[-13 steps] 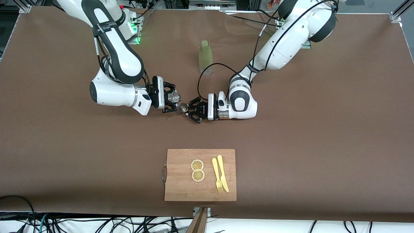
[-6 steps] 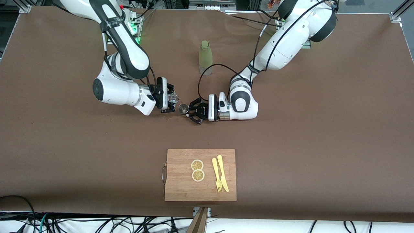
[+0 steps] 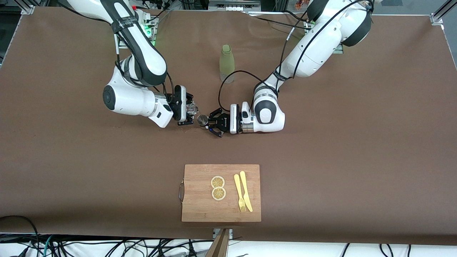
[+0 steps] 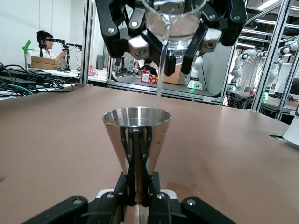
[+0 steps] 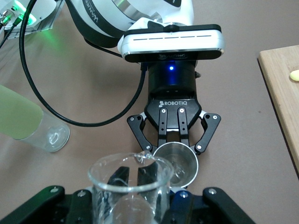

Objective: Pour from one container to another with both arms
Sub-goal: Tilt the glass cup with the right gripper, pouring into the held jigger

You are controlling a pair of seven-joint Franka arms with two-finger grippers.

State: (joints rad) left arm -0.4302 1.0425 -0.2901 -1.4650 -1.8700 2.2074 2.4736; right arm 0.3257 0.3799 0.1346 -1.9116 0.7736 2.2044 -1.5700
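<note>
We see a green bottle (image 3: 227,63) standing upright on the brown table (image 3: 357,160), near the bases. Nearer the front camera lies a wooden board (image 3: 200,200) carrying two lemon slices (image 3: 218,187), with a yellow fork (image 3: 239,192) and knife (image 3: 246,191) just beside them.

A clear, glossy glass beaker (image 5: 128,186) tips above a polished, mirror-bright metal cup (image 4: 136,140). Both arms (image 3: 310,53) have smooth, glossy white plastic shells; each pincer (image 3: 214,125) is matt black. The worktop (image 3: 357,160) is matt brown, paper-like. The cutting board (image 3: 200,203) is pale wood. The green bottle (image 3: 227,62) looks frosted.
</note>
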